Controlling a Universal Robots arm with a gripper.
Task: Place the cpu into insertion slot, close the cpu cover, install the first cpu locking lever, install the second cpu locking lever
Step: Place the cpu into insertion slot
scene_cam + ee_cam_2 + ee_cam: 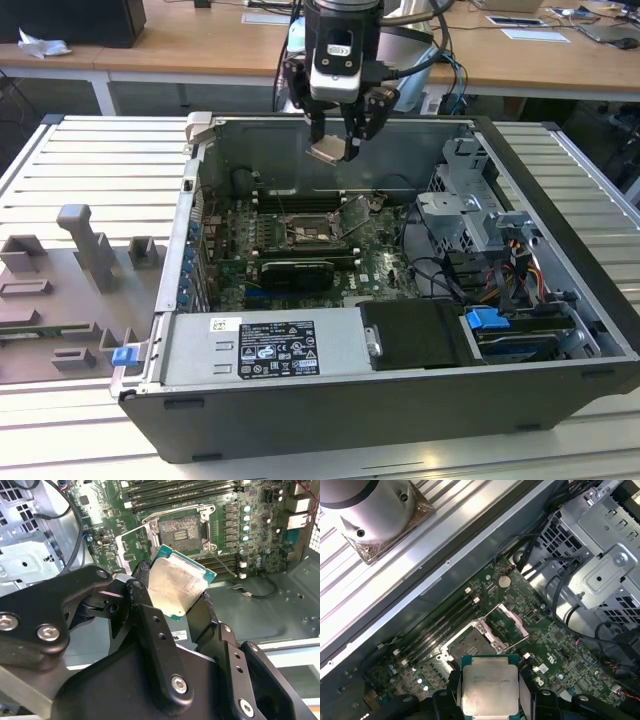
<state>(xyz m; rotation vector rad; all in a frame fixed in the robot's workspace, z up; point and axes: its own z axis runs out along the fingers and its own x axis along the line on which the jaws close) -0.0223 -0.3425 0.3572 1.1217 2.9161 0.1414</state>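
Your gripper (338,140) is clamped on the cpu (177,587), which hangs tilted well above the insertion slot (181,529). The cpu cover (507,624) stands open. If the cpu goes down tilted, it may land crooked and damage the slot.

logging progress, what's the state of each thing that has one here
black gripper, shut on the cpu
small square silvery-grey cpu, held in the air, not seated
square insertion slot with silvery rim, empty, uncovered
silvery hinged cpu cover, swung open
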